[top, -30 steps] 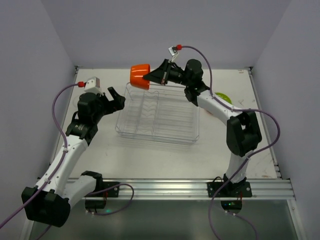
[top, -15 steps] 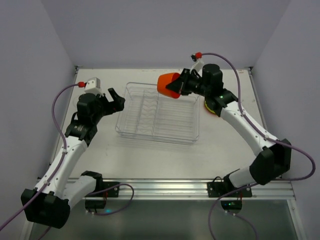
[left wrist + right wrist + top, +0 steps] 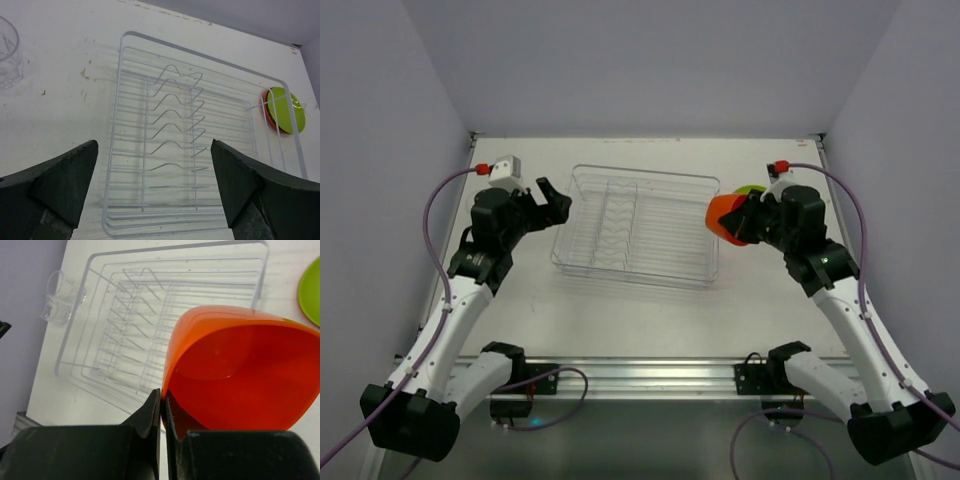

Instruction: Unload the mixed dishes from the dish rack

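My right gripper (image 3: 738, 224) is shut on the rim of the orange faceted cup (image 3: 724, 216), held in the air just right of the dish rack (image 3: 640, 172). In the right wrist view one finger is inside the cup (image 3: 240, 370) and one outside, the gripper (image 3: 162, 399) pinching its wall. Only wire dividers show inside the clear dish rack (image 3: 121, 75). My left gripper (image 3: 552, 198) stands open at the rack's left end, nothing between its fingers (image 3: 75, 170).
A lime-green plate (image 3: 286, 107) lies on an orange plate (image 3: 264, 111) on the table right of the rack, partly behind the cup in the top view. A clear tumbler (image 3: 7, 55) stands left of the rack. Walls close in on three sides of the table.
My right arm has carried the orange cup from above the rack's far edge over to its right side and nearer. The left arm has barely moved.
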